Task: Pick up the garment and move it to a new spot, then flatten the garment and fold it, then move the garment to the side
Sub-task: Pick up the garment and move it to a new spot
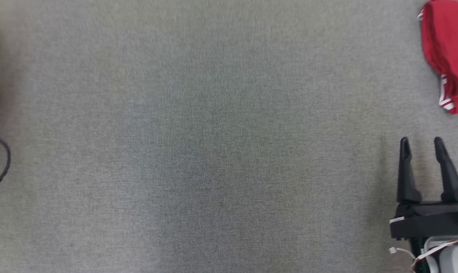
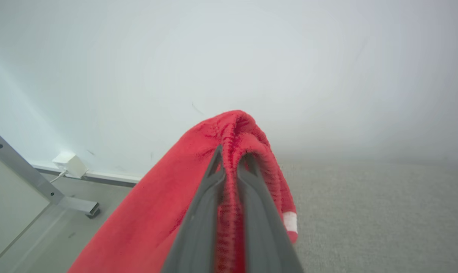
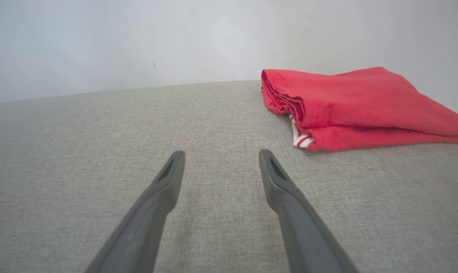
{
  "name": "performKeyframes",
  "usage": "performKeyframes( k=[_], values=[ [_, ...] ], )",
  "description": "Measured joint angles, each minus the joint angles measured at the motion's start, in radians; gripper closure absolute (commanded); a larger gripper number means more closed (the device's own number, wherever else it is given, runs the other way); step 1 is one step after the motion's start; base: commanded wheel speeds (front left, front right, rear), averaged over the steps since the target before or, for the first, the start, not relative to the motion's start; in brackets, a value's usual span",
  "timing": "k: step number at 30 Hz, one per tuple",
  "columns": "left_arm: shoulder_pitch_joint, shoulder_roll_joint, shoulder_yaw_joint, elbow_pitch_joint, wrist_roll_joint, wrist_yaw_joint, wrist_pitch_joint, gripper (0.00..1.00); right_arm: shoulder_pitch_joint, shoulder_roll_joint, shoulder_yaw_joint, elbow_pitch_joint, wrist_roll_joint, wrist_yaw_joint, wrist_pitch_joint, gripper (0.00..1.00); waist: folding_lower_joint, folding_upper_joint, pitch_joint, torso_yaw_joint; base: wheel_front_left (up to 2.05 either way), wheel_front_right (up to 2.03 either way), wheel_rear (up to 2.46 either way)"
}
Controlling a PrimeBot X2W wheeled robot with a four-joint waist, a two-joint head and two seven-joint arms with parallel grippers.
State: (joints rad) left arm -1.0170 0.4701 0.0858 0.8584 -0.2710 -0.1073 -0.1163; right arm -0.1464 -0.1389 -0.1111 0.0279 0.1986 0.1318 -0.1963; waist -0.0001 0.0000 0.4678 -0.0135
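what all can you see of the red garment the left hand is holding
The red garment is soft, fuzzy-looking cloth, its ribbed band bunched between the shut fingers of the left hand. A white patch shows at one edge. It drapes toward the wrist view's lower left, beside the grey surface, its lower end out of frame.

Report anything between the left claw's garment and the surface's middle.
Nothing visible does. The left claw is shut on the red garment; the grey surface is bare across its middle. A dark cord loop lies at its left edge; a folded red garment and the open right claw are at the right.
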Motion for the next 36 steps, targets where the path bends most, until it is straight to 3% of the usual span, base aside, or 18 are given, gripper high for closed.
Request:
performKeyframes(
  k=[6, 18, 26, 31, 36],
  values=[
    [-0.042, -0.03, -0.064, -0.151, 0.005, -0.013, -0.017, 1.0, -0.001, 0.021, 0.025, 0.061, 0.021, 0.0, -0.027, 0.0, 0.0, 0.0, -0.061, -0.008, 0.0, 0.0, 0.0],
    [-0.059, -0.199, -0.318, -0.541, -0.002, -0.022, 0.193, 1.0, 0.004, 0.076, 0.056, 0.195, 0.071, 0.0, -0.065, 0.0, -0.0001, 0.0, -0.147, -0.156, 0.0, 0.0, 0.0],
    [-0.086, -0.34, -0.45, -0.599, -0.038, -0.024, 0.249, 1.0, 0.017, 0.086, 0.035, 0.197, 0.086, 0.0, -0.066, 0.0, -0.0001, 0.0, -0.187, -0.272, 0.0, 0.0, 0.0],
    [-0.099, -0.388, -0.484, -0.595, -0.069, -0.014, 0.244, 1.0, 0.025, 0.086, 0.014, 0.198, 0.086, 0.0, -0.066, 0.0, 0.0, 0.0, -0.212, -0.315, 0.0, 0.0, 0.0],
    [-0.023, -0.408, -0.489, -0.634, -0.113, 0.037, 0.213, 1.0, 0.036, 0.087, -0.007, 0.193, 0.081, 0.0, -0.066, 0.0, 0.0, -0.0001, -0.228, -0.308, 0.0, 0.0, 0.0]
  ],
)
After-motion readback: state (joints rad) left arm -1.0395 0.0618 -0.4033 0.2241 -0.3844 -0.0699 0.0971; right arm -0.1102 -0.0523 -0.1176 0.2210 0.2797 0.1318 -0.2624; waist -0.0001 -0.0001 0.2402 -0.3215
